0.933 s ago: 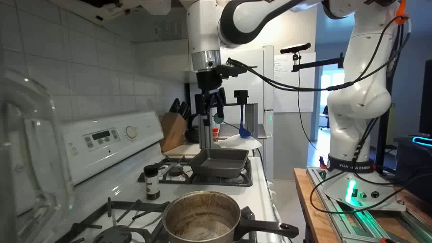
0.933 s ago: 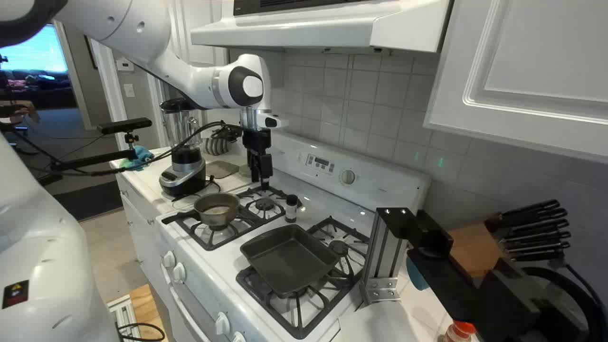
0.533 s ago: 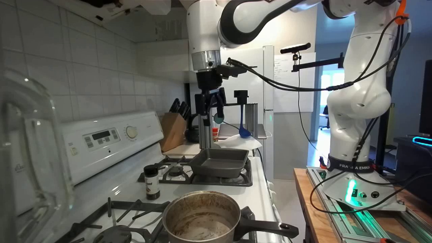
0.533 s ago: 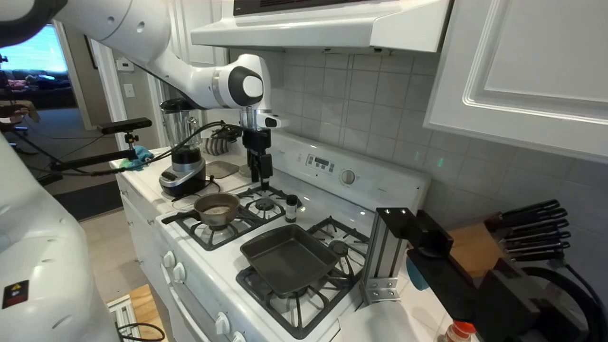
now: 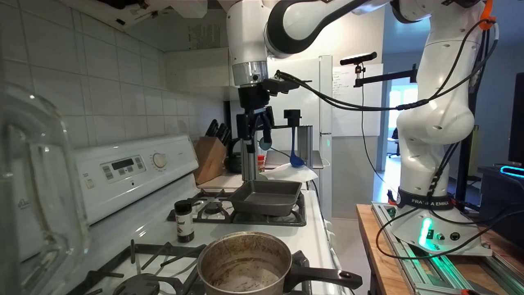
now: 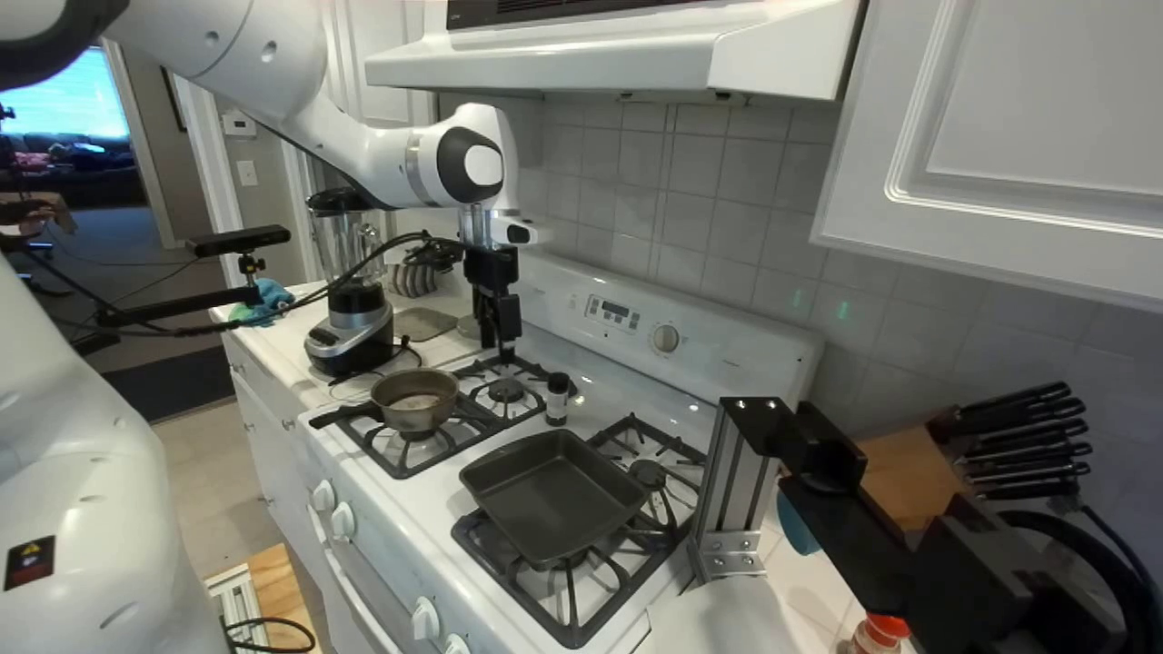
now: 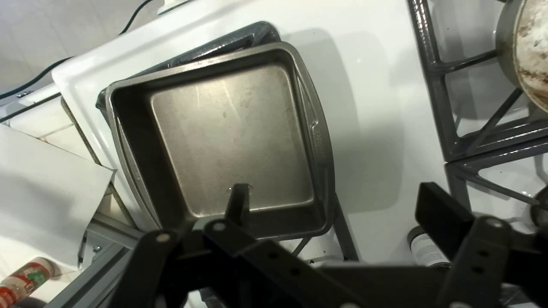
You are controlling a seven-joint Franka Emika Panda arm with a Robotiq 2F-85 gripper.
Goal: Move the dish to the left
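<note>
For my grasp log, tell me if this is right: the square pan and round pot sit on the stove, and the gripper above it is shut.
Not shut: the wrist view shows the gripper open, its fingers wide apart. The rest stands: it is above the stove, where the square pan and round pot sit.

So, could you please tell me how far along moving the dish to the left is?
Done: nothing I can confirm; the square baking pan sits on a burner grate with nothing holding it. In hand: nothing; the gripper hangs open above the stovetop, apart from the pan. Left: probably the whole move, meaning reach the pan, grip it, shift it left and let go.
</note>
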